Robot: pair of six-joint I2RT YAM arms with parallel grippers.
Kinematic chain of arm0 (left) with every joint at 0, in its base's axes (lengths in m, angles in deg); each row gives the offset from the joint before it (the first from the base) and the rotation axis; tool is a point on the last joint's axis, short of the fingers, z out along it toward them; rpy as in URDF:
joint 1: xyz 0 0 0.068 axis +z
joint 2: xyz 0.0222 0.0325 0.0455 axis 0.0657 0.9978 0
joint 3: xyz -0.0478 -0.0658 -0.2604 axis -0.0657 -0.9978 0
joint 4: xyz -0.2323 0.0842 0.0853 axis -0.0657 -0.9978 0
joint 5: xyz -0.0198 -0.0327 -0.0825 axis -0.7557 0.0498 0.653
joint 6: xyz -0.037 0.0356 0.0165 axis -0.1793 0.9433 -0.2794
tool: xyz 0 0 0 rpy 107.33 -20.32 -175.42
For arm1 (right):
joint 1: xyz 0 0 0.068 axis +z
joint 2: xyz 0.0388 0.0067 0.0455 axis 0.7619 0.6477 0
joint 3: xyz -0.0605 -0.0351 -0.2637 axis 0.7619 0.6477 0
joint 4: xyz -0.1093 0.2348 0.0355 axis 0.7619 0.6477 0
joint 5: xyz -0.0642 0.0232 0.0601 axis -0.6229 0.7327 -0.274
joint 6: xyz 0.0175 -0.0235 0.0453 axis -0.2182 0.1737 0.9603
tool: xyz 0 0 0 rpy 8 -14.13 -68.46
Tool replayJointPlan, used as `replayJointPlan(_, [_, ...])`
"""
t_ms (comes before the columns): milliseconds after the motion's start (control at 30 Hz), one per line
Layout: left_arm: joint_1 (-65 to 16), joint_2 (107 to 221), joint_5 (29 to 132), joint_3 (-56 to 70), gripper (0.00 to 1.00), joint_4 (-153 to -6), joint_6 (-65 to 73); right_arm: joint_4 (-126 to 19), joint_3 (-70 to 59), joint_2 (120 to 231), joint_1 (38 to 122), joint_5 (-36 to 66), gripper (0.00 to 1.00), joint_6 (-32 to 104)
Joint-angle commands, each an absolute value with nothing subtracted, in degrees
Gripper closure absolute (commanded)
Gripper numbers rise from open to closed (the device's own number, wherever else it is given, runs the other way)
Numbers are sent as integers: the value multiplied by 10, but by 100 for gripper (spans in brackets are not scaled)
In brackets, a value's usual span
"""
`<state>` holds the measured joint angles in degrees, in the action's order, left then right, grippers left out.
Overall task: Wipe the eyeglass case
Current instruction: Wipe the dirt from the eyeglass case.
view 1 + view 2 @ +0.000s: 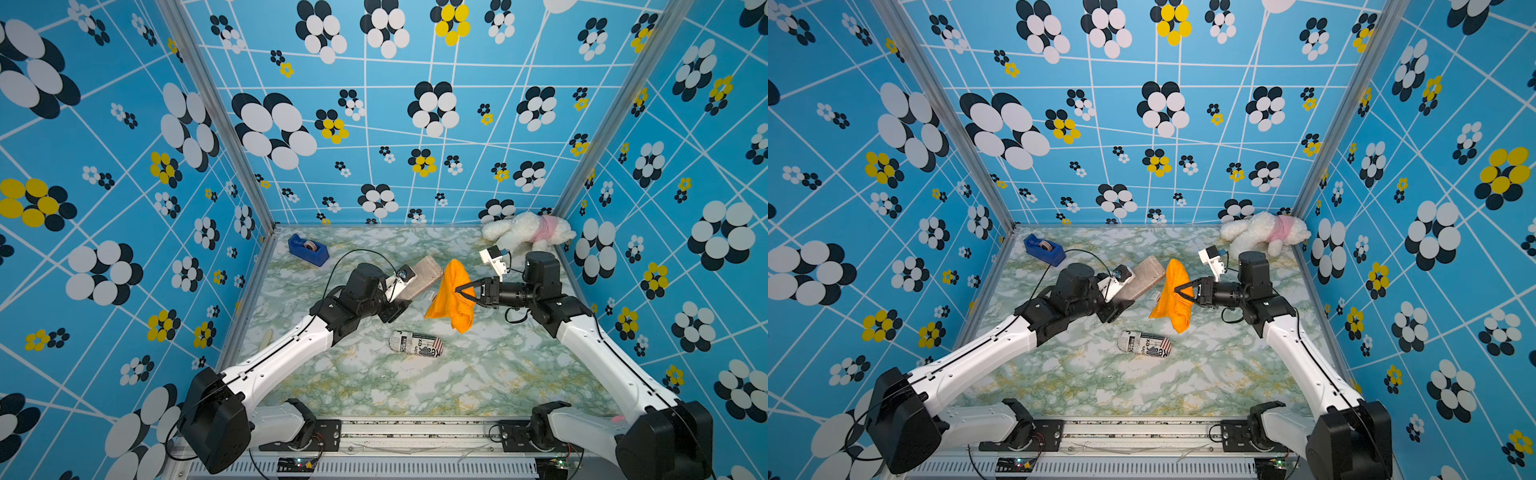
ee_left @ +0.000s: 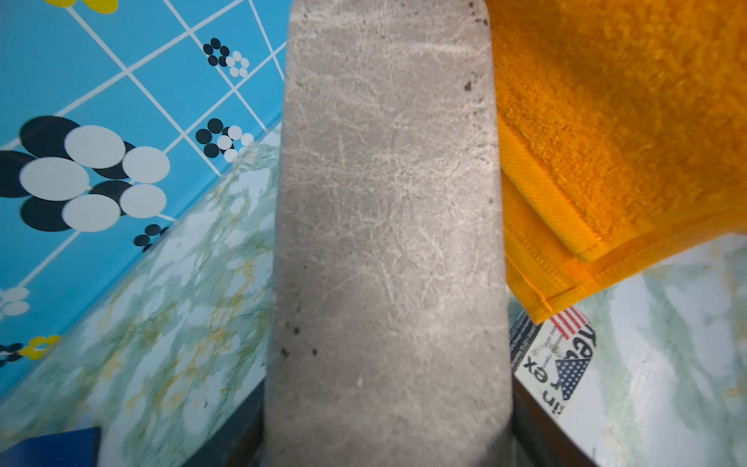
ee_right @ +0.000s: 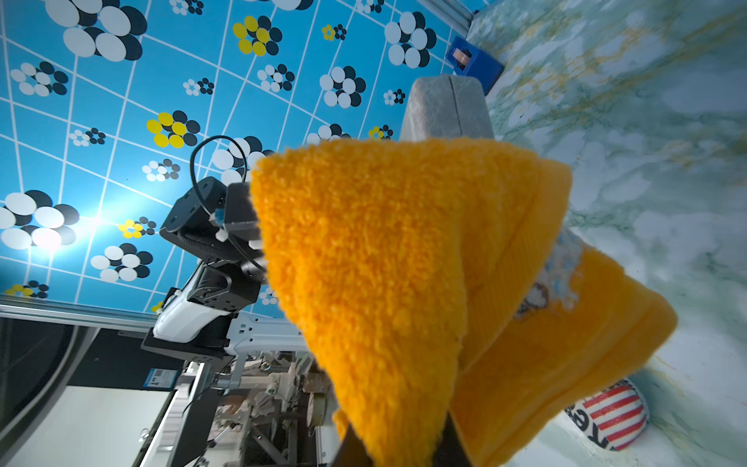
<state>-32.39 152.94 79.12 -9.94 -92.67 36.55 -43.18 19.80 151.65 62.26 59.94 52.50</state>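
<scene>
- left gripper (image 1: 397,304) is clamped on the near end of the grey eyeglass case (image 1: 420,275). Case is up off the marble table (image 1: 374,386), tilted, far end toward the back wall.
- right gripper (image 1: 459,291) is pinched tight on a bunch of orange cloth (image 1: 451,307). The rest hangs loose below.
- cloth sits just beside the case's far end, along one long edge in the left wrist view. Actual contact can't be confirmed.
- step in hand, as a judgement: rubbing cloth over the case.
- to do it well: left arm should hold the case rigid. Right arm should press the bunched part onto the broad face and stroke along its length, not just the edge.
- risks: the hanging tail could drag over the printed pouch (image 1: 417,343) on the table below. A sideways push could twist the case in the grip.
</scene>
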Motion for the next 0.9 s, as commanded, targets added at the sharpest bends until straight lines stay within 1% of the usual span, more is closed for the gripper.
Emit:
replayJointPlan(0, [-286,1529,940,-58,78,-901,205,-397,217,1475,622,487,100,458])
replayJointPlan(100, [-275,1539,1012,-53,79,-872,124,-427,228,1451,622,425,100,442])
replayJointPlan(200, [-268,1552,1086,-45,78,-819,31,-474,236,1427,626,389,100,430])
replayJointPlan(267, [-264,1572,1144,-25,79,-797,-35,-493,231,1416,639,359,100,408])
replayJointPlan(367, [-265,1598,1216,5,78,-782,-97,-499,214,1412,662,320,100,372])
replayJointPlan(433, [-266,1606,1249,-2,78,-733,-151,-518,210,1404,681,301,100,359])
replayJointPlan(600, [-259,1615,1286,-40,77,-555,-305,-612,243,1377,722,289,100,370])
replayJointPlan(733, [-253,1641,1295,-55,77,-394,-447,-705,293,1342,773,237,100,373])
replayJointPlan(867, [-255,1677,1298,-54,77,-273,-559,-741,294,1351,801,231,100,372])
